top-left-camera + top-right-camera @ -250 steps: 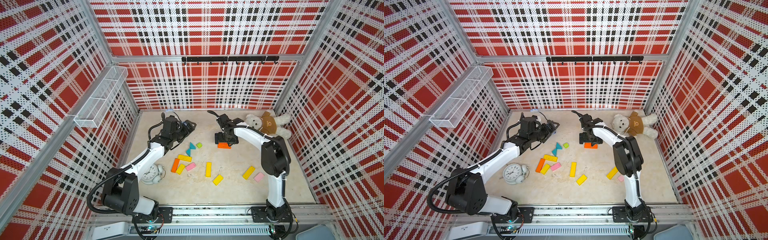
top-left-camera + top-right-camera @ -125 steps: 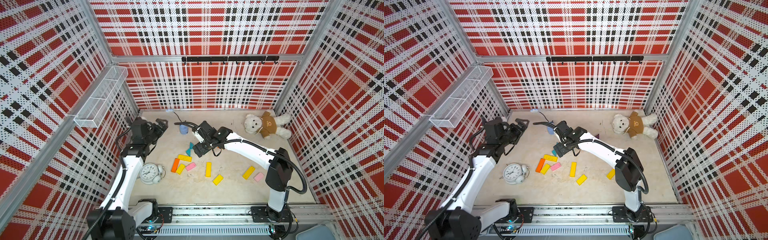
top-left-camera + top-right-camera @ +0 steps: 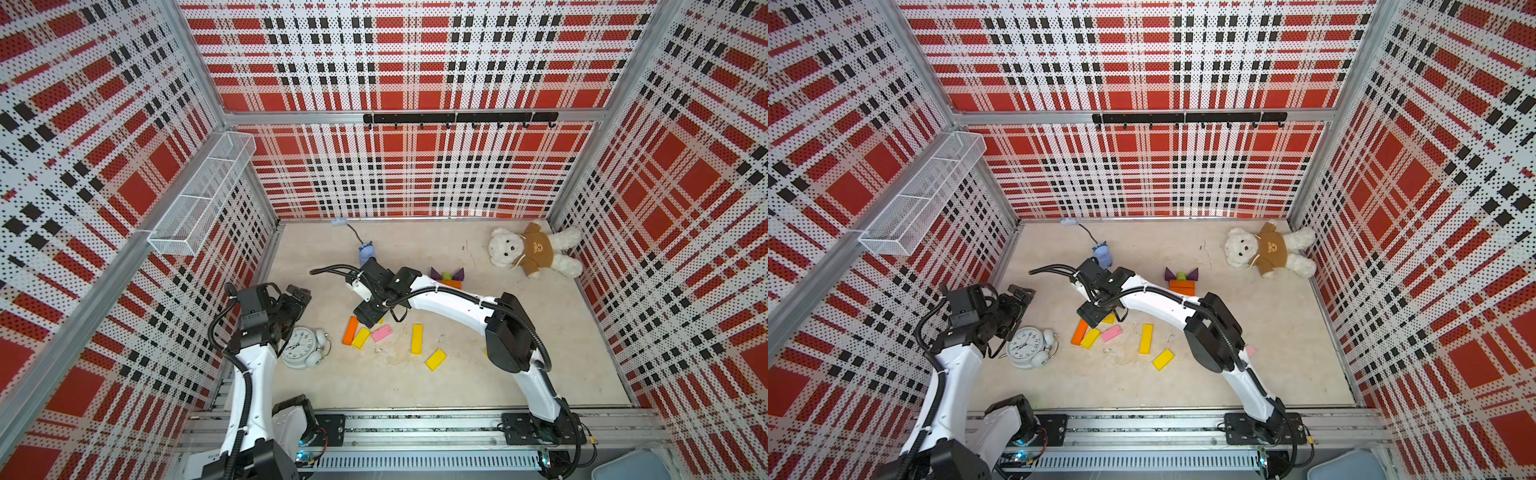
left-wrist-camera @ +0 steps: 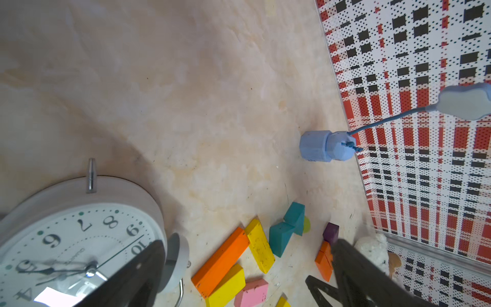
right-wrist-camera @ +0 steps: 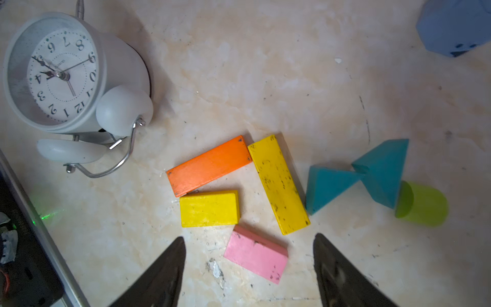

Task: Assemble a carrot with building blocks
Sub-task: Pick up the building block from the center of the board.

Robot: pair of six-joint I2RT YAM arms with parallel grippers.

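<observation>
Loose building blocks lie near the table's middle: an orange bar [image 5: 210, 166], a short yellow bar [image 5: 210, 208], a long yellow bar [image 5: 279, 184], a pink block [image 5: 255, 253], two teal triangles [image 5: 328, 186] and a lime-green stub [image 5: 422, 203]. My right gripper [image 5: 249, 238] hovers open over this cluster [image 3: 368, 316], with the pink block lying between its fingers and untouched. Farther back stand two purple triangles [image 3: 436, 273], a green stub [image 3: 447, 275] and orange blocks [image 3: 451, 284], set together. My left gripper [image 3: 297, 297] is open and empty near the left wall.
A white alarm clock [image 3: 301, 347] lies under the left arm's wrist. A plush bear [image 3: 532, 249] rests in the back right corner. A blue toy with a cable [image 3: 368, 252] sits behind the right gripper. More yellow blocks [image 3: 435, 360] lie towards the front.
The right arm swung from the orange blocks at the back over to the loose cluster, its jaws narrowing somewhat. The left arm drew back towards the left wall and the clock.
</observation>
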